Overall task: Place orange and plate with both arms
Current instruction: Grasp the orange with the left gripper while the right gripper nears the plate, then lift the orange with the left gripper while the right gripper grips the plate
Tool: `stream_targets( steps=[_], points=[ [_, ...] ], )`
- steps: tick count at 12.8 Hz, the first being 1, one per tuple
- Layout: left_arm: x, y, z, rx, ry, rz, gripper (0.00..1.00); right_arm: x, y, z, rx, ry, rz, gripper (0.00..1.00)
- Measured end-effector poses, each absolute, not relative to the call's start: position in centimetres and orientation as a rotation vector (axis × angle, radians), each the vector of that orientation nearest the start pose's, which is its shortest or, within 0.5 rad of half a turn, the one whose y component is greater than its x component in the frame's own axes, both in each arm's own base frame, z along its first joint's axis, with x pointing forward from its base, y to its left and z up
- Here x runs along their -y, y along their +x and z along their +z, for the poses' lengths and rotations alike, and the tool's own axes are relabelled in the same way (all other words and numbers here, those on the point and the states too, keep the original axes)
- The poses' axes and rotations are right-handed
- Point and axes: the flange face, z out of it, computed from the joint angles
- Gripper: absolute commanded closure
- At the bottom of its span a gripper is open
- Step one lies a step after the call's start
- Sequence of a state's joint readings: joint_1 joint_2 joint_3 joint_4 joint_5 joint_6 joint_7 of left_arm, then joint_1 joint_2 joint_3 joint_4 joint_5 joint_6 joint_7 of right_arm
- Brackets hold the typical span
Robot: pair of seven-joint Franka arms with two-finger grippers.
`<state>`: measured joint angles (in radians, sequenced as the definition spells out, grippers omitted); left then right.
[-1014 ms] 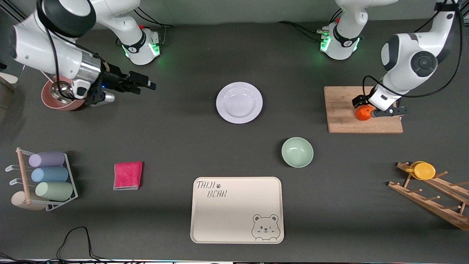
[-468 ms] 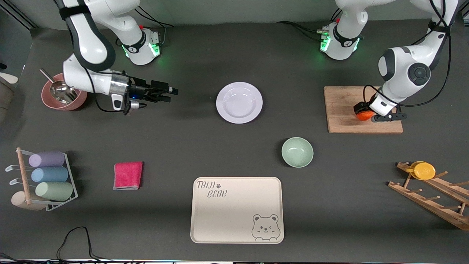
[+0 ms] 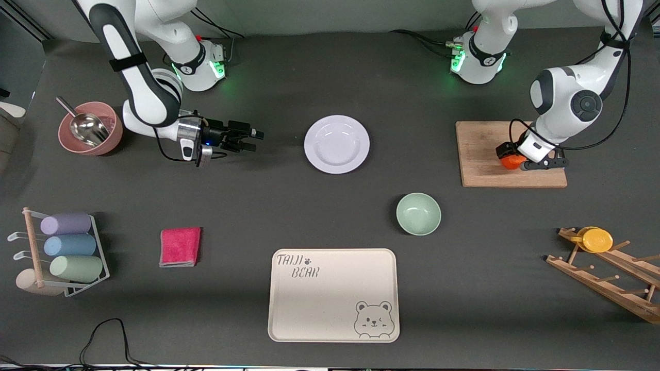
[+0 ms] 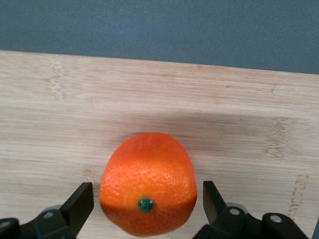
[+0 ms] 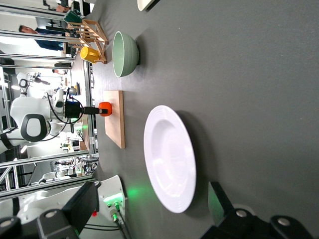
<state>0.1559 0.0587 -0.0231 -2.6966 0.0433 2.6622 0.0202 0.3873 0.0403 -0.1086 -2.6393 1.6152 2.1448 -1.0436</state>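
Observation:
The orange (image 3: 509,162) rests on a wooden cutting board (image 3: 484,149) toward the left arm's end of the table. My left gripper (image 3: 522,158) is down over it, open. In the left wrist view the orange (image 4: 148,184) lies on the board (image 4: 149,99) between the left gripper's (image 4: 147,197) two fingers, with a narrow gap on each side. The white plate (image 3: 336,144) lies bare at mid table. My right gripper (image 3: 254,140) is open and tilted, still well above the table and short of the plate, toward the right arm's end. The right wrist view shows the plate (image 5: 169,157) ahead of the right gripper (image 5: 153,199).
A mint-green bowl (image 3: 418,214) and a beige bear tray (image 3: 333,294) lie nearer the front camera than the plate. There is also a pink cloth (image 3: 180,246), a pink bowl with a scoop (image 3: 90,128), a cup rack (image 3: 67,247) and a wooden rack with a yellow mug (image 3: 598,239).
My right arm has swung from over the pink bowl toward the plate. My left gripper has sunk around the orange and its fingers have drawn closer to it.

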Motion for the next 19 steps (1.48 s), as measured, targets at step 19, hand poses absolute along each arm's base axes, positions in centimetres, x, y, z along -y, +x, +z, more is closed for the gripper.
stream_targets(
  steps=[19],
  points=[
    [-5.7, 44.6, 51.8, 0.17, -3.084, 0.276, 1.0, -17.6, 32.7, 11.1, -0.042, -1.913, -0.053, 0.33]
  ],
)
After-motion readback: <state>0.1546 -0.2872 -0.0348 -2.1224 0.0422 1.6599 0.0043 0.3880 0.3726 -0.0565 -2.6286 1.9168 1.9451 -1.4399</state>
